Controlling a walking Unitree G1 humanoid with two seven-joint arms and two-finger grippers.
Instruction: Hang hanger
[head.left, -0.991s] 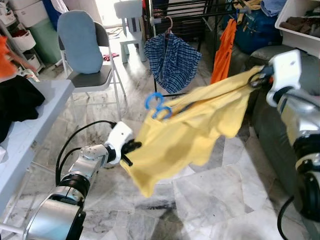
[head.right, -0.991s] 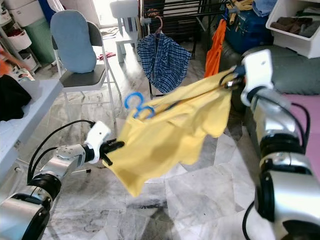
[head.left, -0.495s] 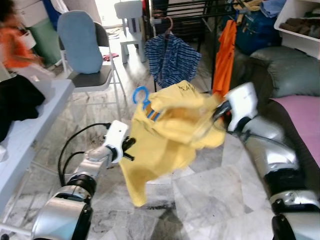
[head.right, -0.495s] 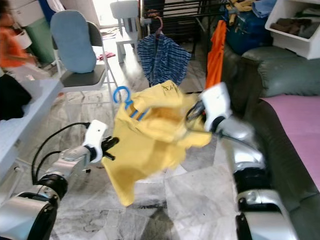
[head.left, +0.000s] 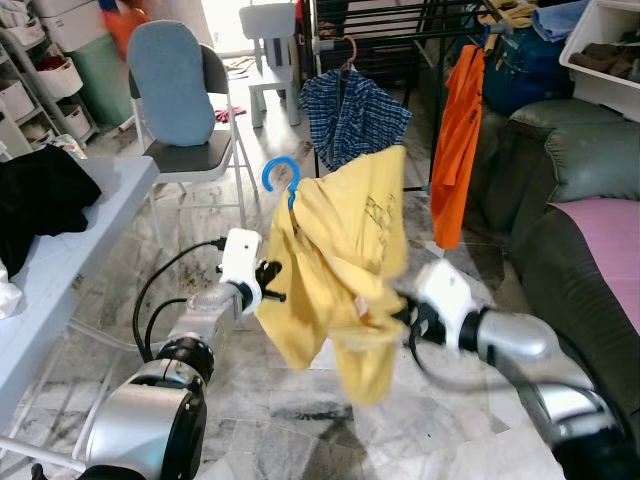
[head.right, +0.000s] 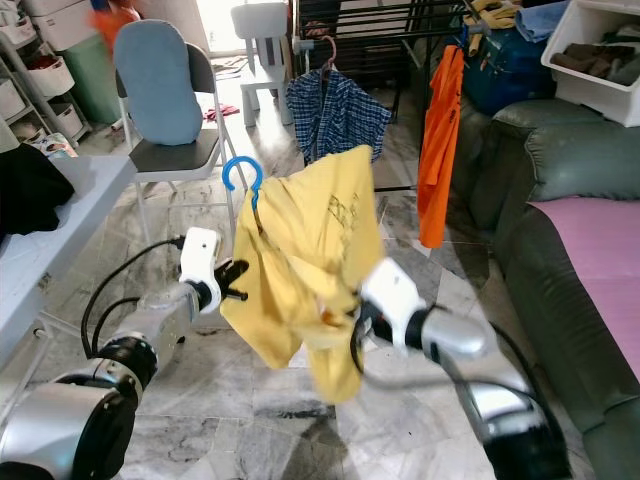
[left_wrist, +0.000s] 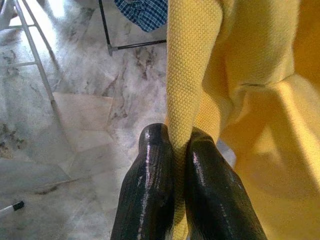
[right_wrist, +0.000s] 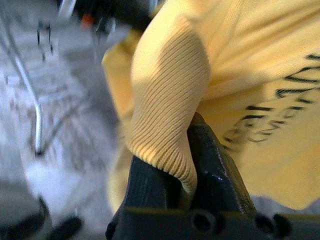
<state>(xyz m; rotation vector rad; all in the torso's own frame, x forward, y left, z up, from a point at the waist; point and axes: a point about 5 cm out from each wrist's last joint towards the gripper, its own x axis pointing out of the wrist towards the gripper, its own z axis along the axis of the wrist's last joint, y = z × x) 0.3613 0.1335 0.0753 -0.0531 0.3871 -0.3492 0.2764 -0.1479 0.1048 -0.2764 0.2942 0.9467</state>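
A yellow T-shirt (head.left: 345, 240) hangs on a blue hanger (head.left: 281, 174) in front of me, above the marble floor. My left gripper (head.left: 268, 285) is shut on the shirt's left edge, its fingers (left_wrist: 155, 165) pinching the yellow knit. My right gripper (head.left: 408, 318) is low on the right, shut on a fold of the same shirt (right_wrist: 170, 105) at a ribbed edge. The black drying rack (head.left: 400, 20) stands behind, with a blue plaid shirt (head.left: 352, 110) and an orange garment (head.left: 459, 140) hanging on it.
A folding chair with a blue cushion (head.left: 185, 110) stands at the left. A grey table (head.left: 60, 250) with a black garment (head.left: 35, 200) runs along my left side. A dark sofa with a pink cover (head.left: 600, 240) is at the right. A white child's chair (head.left: 275, 50) stands at the back.
My right gripper has swung down and in from the upper right to low beside the shirt, which now hangs bunched and upright. The hanger's hook has risen. The camera has shifted.
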